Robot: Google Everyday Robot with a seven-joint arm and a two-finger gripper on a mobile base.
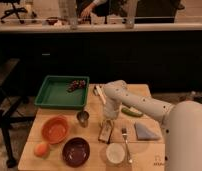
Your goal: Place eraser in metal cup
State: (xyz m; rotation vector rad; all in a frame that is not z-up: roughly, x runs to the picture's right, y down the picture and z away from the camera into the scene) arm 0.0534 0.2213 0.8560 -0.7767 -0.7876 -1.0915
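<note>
The eraser (106,131), a long pale block with dark edges, lies flat on the wooden table (94,162), just right of the metal cup (83,118). The metal cup is a small shiny cylinder standing upright in front of the green tray. My gripper (110,118) hangs from the white arm (139,104), pointing down right over the eraser's far end. I cannot tell whether it touches the eraser. The cup sits about a hand's width to the left of the gripper.
A green tray (59,94) with dark grapes (77,85) sits at the back left. An orange bowl (55,129), an orange fruit (41,149), a maroon bowl (76,151) and a white cup (115,152) stand in front. A fork (126,142), blue-grey cloth (145,131), green vegetable (131,111) and white-handled utensil (100,93) lie nearby.
</note>
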